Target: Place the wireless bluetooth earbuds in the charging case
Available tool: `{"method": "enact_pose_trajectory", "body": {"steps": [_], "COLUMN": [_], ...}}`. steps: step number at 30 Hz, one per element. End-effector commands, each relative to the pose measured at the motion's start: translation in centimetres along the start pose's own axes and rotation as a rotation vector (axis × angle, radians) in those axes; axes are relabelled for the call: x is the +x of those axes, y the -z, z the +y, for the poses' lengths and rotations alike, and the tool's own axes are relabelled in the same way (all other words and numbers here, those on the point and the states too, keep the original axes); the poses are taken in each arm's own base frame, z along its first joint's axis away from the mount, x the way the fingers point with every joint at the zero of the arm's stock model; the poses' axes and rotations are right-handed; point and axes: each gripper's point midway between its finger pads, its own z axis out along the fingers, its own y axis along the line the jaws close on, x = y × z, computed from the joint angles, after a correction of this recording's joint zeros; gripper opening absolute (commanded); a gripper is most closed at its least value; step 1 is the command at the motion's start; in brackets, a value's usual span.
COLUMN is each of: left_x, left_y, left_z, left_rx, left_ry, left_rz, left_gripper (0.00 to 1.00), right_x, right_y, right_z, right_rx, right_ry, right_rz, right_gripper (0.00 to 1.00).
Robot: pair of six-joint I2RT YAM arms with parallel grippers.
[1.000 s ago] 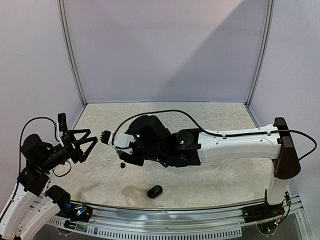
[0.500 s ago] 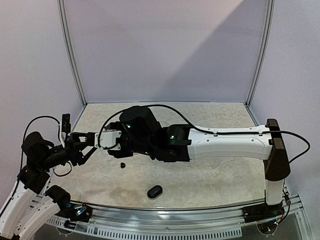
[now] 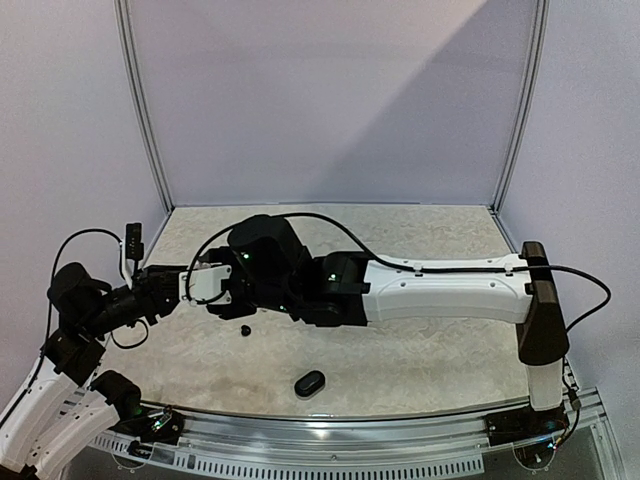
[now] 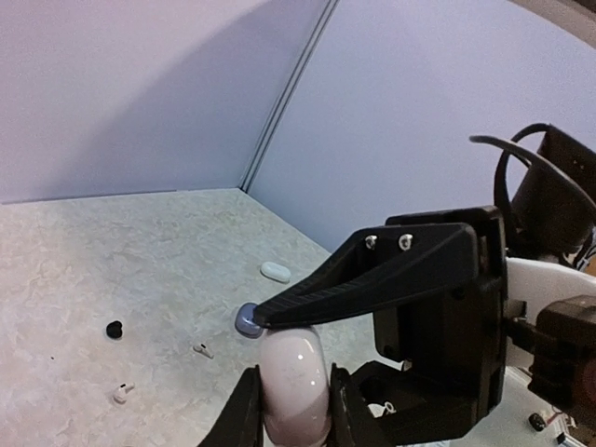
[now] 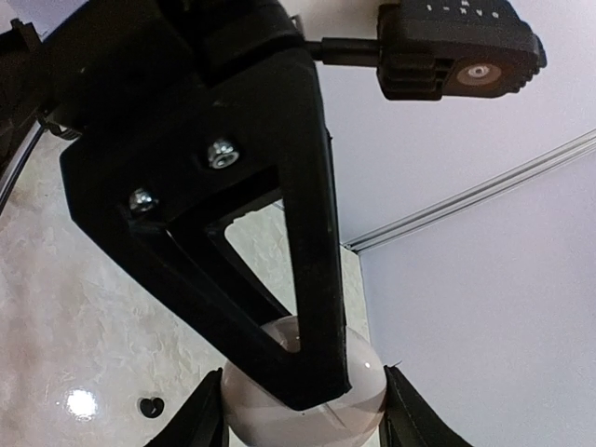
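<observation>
"Three earbuds [image 4: 202, 350] lie loose on the tabletop [image 4: 84, 251] in the left wrist view, two white and one black, well apart from one another. None sits in a case."

"And the case itself?"

"A white case [image 4: 293, 377] hangs in the air above the tabletop, pinched from two sides. The left claw [image 4: 295, 414] is clenched on it. The right claw [image 5: 305, 419] grips it from the opposite side, its fingers flanking the shell."

"Is the lid up?"

"It looks shut. I see only a thin seam in the right wrist view."

"So which step is this?"

"I judge it a handover, or a two-claw hold meant to get the lid open. No earbud is picked up yet. Next, one claw must keep the shell steady while the other works the lid or lets go. After that, an earbud has to be fetched from the tabletop. The shell is smooth and rounded, so it may slip."

"Anything else out there?"

"A black case [image 3: 309, 383] lies near the front edge in the top view."

"Any writing?"

"Pale lettering on a black housing [image 5: 461, 42] at the top of the right wrist view, too small to read. I can make out no brand on the white case."
</observation>
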Motion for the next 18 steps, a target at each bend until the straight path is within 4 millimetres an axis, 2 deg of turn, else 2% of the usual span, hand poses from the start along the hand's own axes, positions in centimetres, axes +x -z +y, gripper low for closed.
{"method": "enact_pose_trajectory", "body": {"steps": [1, 3, 5, 6, 7, 9, 11, 12, 14, 18], "left_x": [0.3, 0.3, 0.4, 0.3, 0.3, 0.2, 0.1, 0.1, 0.2, 0.4], "left_y": [-0.1, 0.0, 0.0, 0.0, 0.1, 0.1, 0.3, 0.4, 0.6, 0.8], "left_z": [0.3, 0.1, 0.1, 0.1, 0.1, 0.1, 0.0, -0.3, -1.0, -2.0], "left_rx": [-0.001, 0.008, 0.008, 0.006, 0.004, -0.003, -0.004, 0.005, 0.037, 0.095], "left_ry": [0.002, -0.004, -0.013, -0.019, -0.03, -0.063, -0.125, -0.168, -0.271, -0.328], "left_rz": [-0.006, -0.006, -0.006, -0.007, -0.01, -0.012, -0.015, -0.015, -0.012, -0.007], "left_gripper": [0.13, 0.0, 0.0, 0.0, 0.0, 0.0, 0.0, 0.0, 0.0, 0.0], "right_x": [-0.7, -0.7, -0.7, -0.7, -0.5, -0.7, -0.1, 0.3, 1.1, -0.9], "right_y": [-0.3, -0.3, -0.3, -0.3, -0.3, 0.0, 0.4, 0.8, 2.1, 6.1], "right_z": [0.0, -0.1, -0.3, -0.3, -0.4, -0.8, -1.2, -1.4, -0.9, -0.4], "right_rx": [0.001, 0.006, 0.009, 0.011, 0.015, 0.004, -0.038, -0.069, -0.209, -0.545], "right_ry": [0.001, -0.002, -0.007, -0.011, -0.02, -0.05, -0.076, -0.111, -0.19, -0.433], "right_rz": [-0.014, -0.01, -0.006, -0.002, 0.003, 0.007, 0.041, 0.055, 0.064, -0.11], "right_gripper": [0.19, 0.19, 0.23, 0.29, 0.39, 0.71, 0.95, 0.99, 0.99, 0.99]}}
